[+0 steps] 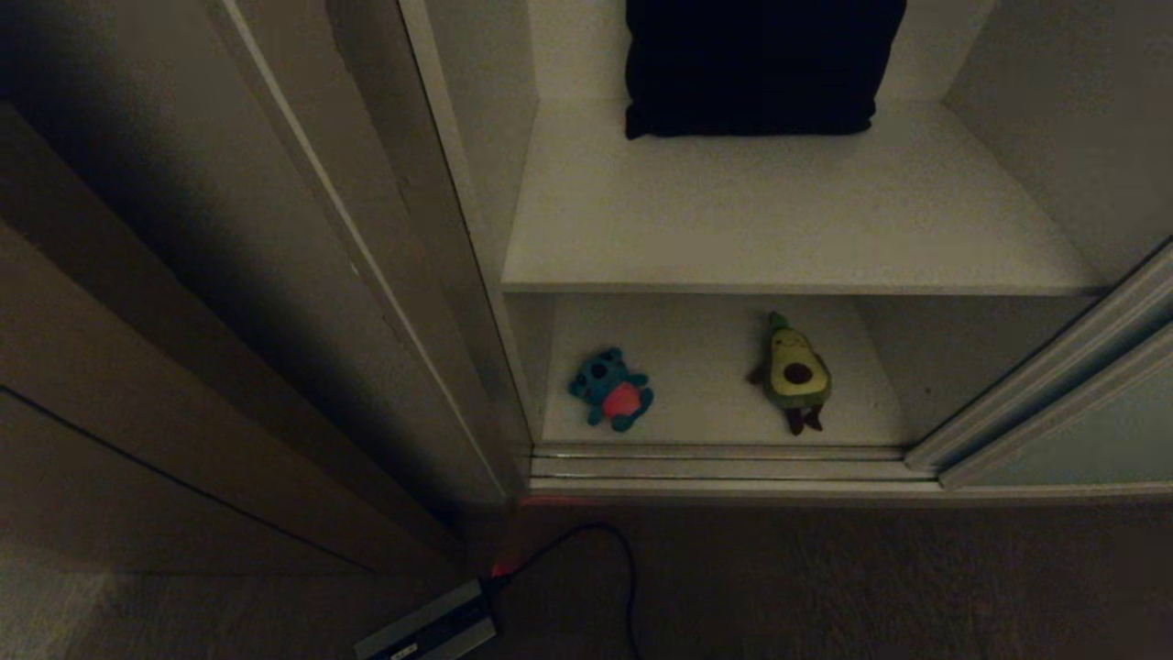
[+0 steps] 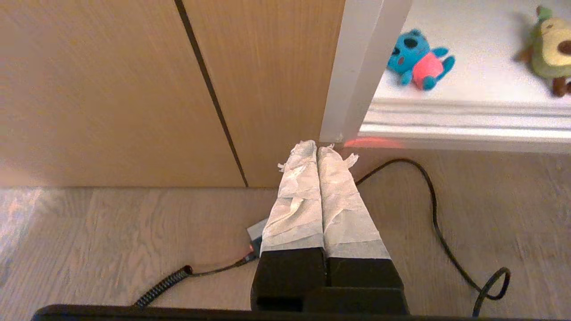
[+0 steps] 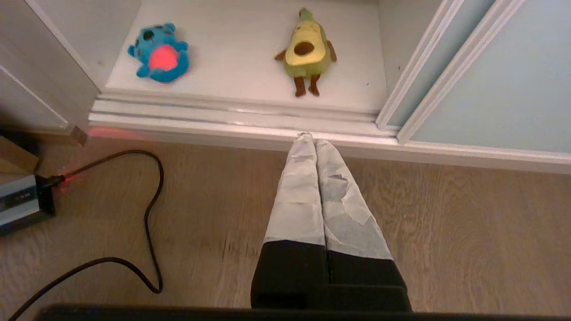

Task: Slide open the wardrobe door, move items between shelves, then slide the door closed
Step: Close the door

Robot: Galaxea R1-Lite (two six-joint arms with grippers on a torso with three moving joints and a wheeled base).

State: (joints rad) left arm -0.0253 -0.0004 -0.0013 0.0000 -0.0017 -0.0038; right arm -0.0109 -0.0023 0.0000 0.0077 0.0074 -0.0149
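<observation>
Wardrobe open; teal monster (image 1: 611, 389) and avocado plush (image 1: 796, 371) lying apart on bottom shelf (image 1: 696, 367). Left pincer (image 2: 317, 149), right pincer (image 3: 311, 139) closed, empty, above floor.

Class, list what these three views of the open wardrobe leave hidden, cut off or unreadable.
- Dark cushion on the upper shelf: the head view's top edge cuts it off.
- Sliding wardrobe door: only its lower corner shows in the right wrist view.
- Grey box: the head view's bottom edge cuts it off; its label is too small.
</observation>
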